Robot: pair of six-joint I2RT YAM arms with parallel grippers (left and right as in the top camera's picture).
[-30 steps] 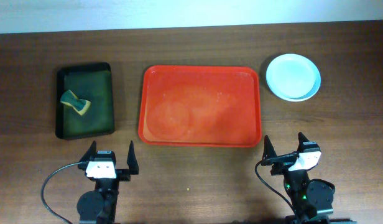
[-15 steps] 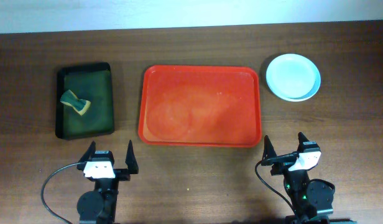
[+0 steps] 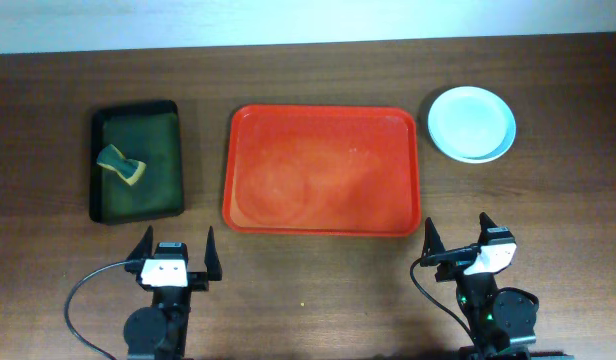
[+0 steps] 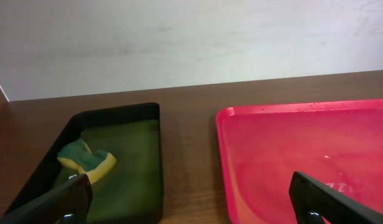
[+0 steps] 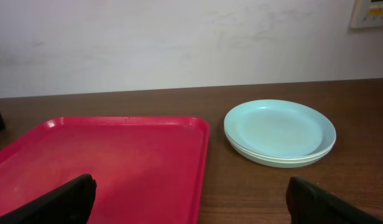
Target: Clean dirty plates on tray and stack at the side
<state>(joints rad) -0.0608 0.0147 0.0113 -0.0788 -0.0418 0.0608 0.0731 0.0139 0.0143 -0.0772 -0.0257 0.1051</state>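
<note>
Finding no text, label, brand or number clear enough to read in any view. Noticing only a pale wall panel [image 5: 372,12] at the upper right corner of the right wrist view, carrying a few small dark marks, too tiny and blurred to be made out.
</note>
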